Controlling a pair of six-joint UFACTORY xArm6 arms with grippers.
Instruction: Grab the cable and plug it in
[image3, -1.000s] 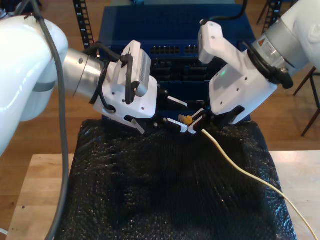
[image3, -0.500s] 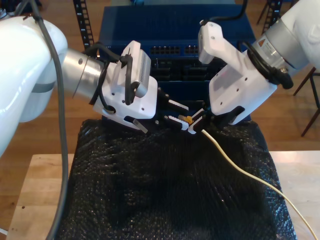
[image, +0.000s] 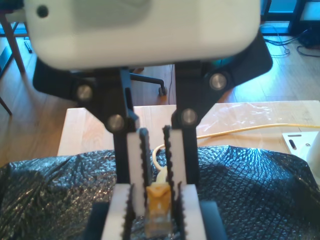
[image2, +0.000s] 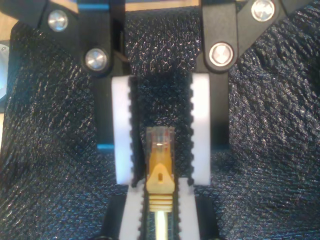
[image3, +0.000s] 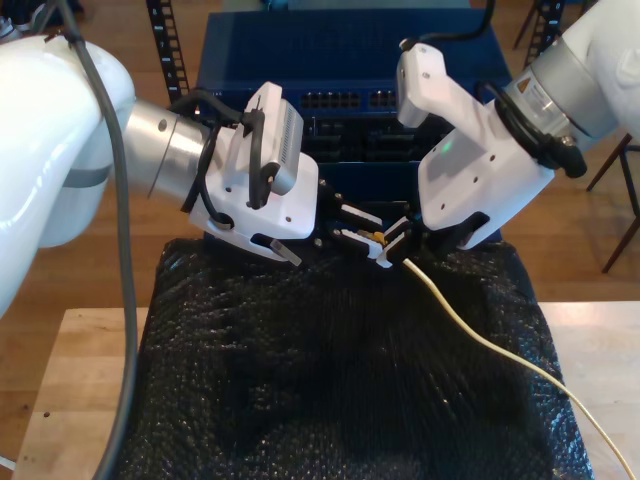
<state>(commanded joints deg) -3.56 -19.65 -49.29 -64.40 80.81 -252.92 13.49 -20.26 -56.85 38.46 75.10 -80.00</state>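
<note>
While holding the cable (image3: 470, 325) just behind its plug (image2: 160, 150) with my first gripper (image3: 398, 250), have its fingers (image: 134, 160) closed to a narrow gap on the yellow boot. Seen in the first wrist view with the plug pointing away from that gripper. Reaching in from the exterior view's left with my second gripper (image3: 368, 232), fingers (image2: 121, 130) closing, one on each side of the clear plug tip and not touching it in the second wrist view. Both grippers raised high over the black bubble wrap (image3: 300, 380) covering the wooden tabletop (image3: 80, 380). Rest of the cable trailing from my first gripper across the wrap toward the exterior view's lower right corner. Behind the grippers, a blue rack unit (image3: 340, 60) with rows of dark ports (image3: 340, 100); cannot tell whether anything sits in them.
</note>
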